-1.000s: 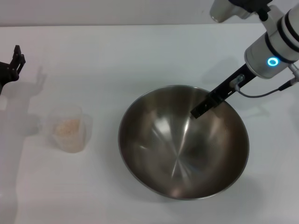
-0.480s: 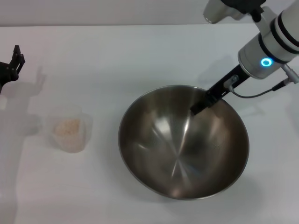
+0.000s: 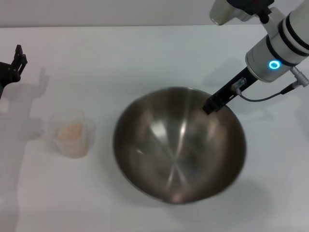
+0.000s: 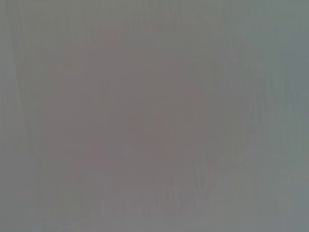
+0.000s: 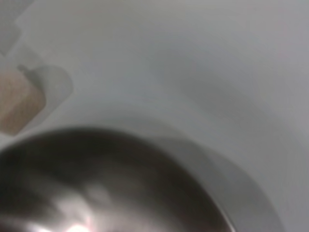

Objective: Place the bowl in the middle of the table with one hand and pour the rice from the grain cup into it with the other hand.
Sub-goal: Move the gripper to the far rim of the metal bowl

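- Surface: plain white table (image 3: 145, 53) fills the head view; faint shadows lie across its left part.
- The bowl (image 3: 179, 144), large and of brushed steel, sits upright on the table, a little right of centre in the head view. The inside is bare metal with streaky reflections.
- Right gripper (image 3: 211, 105): black fingers come down from the white arm with the glowing blue ring and meet the bowl's far right rim. The tip lies at the rim, just inside the wall. Whether the jaws pinch the rim or only rest against it cannot be told; the finger gap is not visible from the head view, and the right wrist view shows no fingers.
- Right wrist view: dark curve of the bowl (image 5: 111, 183) fills the near part, white table beyond it, and the grain cup (image 5: 19, 104) appears farther off as a pale beige patch.
- The grain cup (image 3: 71, 133), clear plastic, stands upright on the table well left of the bowl, not touching it. The rice (image 3: 71, 131) forms a low beige layer inside it.
- Left gripper (image 3: 12, 67): at the far left edge of the head view, above the table, well apart from the cup. Its opening cannot be judged.
- Left wrist view: uniform grey, nothing distinguishable.
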You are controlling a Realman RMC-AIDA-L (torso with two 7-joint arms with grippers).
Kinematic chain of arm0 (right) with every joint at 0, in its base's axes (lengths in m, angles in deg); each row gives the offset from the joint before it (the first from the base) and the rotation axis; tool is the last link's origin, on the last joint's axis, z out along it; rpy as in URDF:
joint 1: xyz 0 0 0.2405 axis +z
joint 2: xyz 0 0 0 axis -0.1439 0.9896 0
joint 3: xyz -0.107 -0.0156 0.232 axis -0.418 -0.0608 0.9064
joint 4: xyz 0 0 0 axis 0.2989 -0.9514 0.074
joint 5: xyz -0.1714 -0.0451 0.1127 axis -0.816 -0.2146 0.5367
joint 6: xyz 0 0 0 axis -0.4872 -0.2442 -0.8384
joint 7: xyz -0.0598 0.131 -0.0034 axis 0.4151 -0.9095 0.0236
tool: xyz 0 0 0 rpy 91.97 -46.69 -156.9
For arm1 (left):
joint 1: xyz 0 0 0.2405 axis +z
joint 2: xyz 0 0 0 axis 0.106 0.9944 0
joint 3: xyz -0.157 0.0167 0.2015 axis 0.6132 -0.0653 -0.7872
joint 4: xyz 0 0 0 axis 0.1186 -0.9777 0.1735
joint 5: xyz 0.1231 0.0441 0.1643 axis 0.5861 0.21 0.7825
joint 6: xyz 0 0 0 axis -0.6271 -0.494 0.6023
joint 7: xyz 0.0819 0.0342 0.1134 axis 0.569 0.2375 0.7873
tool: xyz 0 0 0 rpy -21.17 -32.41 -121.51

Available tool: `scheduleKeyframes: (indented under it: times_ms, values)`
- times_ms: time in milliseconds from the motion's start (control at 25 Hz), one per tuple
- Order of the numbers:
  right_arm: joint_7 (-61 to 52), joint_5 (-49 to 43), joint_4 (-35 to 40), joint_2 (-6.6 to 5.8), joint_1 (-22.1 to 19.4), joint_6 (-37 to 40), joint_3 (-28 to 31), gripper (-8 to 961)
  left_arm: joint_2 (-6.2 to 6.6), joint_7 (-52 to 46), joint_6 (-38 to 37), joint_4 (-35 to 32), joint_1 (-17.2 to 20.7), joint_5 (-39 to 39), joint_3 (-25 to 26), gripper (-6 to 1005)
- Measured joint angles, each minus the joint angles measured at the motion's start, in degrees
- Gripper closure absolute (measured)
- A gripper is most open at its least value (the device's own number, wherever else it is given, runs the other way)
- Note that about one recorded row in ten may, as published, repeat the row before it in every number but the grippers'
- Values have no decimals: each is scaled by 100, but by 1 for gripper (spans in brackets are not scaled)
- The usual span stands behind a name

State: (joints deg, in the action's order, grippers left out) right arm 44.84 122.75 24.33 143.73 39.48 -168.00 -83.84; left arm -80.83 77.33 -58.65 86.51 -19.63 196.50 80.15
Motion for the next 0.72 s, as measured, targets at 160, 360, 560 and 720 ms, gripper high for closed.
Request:
scheduleKeyframes:
  times_ms: [160,360,560,720]
  values:
    - [30,-4,-1,0,-12,6,1,936,0,0,0,8,-3,0,0,213]
    - [122,30,94,2,-92,64,144,953,0,0,0,16,-4,0,0,214]
    - [171,192,450,14,-362,178,387,941,-1,0,-14,24,-4,1,0,215]
    - [239,263,486,7,-469,288,682,931,-1,-1,-30,31,1,1,0,216]
